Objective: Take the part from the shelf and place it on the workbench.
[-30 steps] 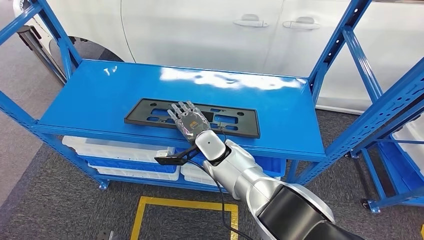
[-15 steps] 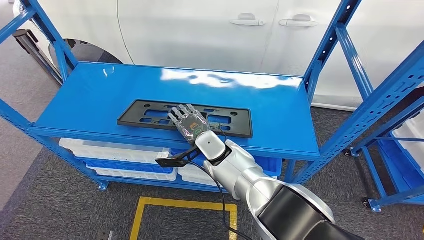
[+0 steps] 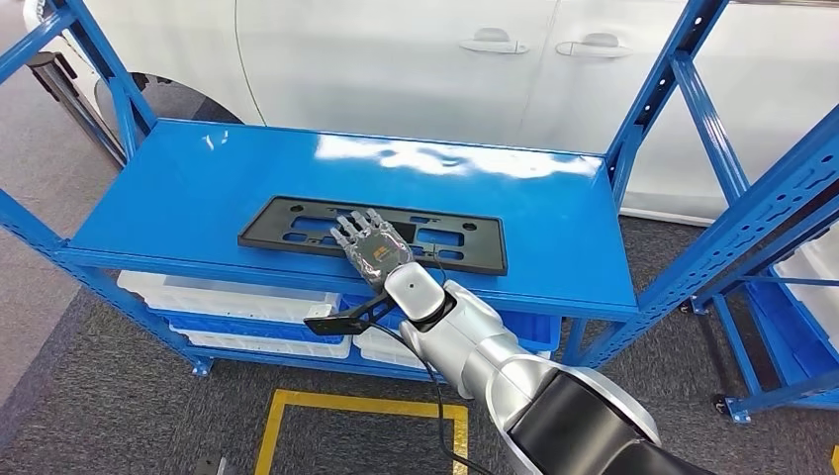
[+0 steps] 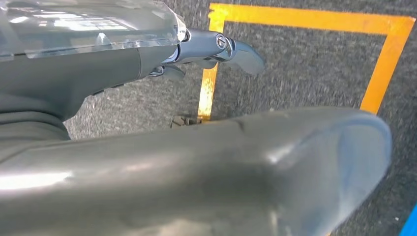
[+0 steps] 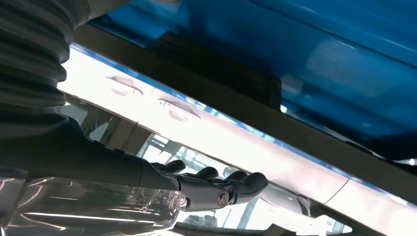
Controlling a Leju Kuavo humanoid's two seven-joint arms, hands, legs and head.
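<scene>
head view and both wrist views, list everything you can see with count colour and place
part: one, black flat frame with cut-outs, lying on the top shelf board
shelf: one, blue metal rack, in front of the robot
bins: several, white and blue, on the lower level under the board
car: one, white, behind the rack
floor marking: one yellow outline on grey carpet
second rack: blue, at the right
right hand: one, fingers stretched flat over the part
left hand: one, hanging over the floor

White car (image 3: pixel 416 59), grey carpet (image 3: pixel 119 416)
</scene>
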